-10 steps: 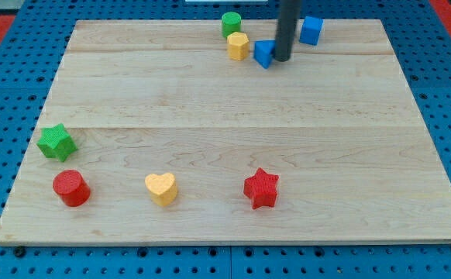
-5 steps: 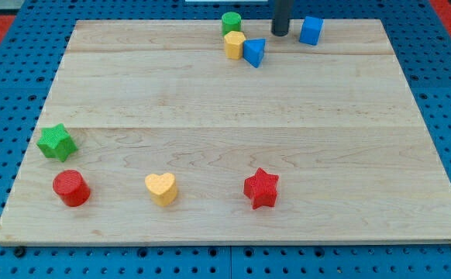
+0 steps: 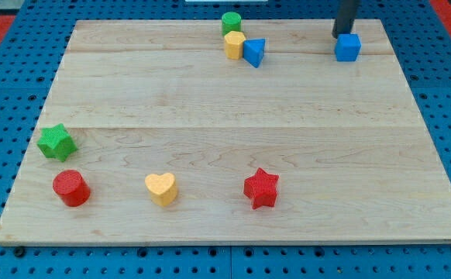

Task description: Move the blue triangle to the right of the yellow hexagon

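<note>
Beside yellow hexagon [image 3: 235, 44], blue triangle [image 3: 254, 52], apex down.

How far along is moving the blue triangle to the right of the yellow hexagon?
It looks done: the blue triangle sits against the right side of the yellow hexagon. Nothing is in hand; my tip is away at the view's top right, just above the blue cube. Nothing obvious is left.

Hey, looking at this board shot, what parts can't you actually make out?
- My tip: the rod's upper part is cut off by the view's top edge; whether the tip touches the blue cube cannot be told.
- Green cylinder: its lower edge is hidden behind the yellow hexagon.
- Blue triangle: whether it touches the hexagon is unclear.
</note>
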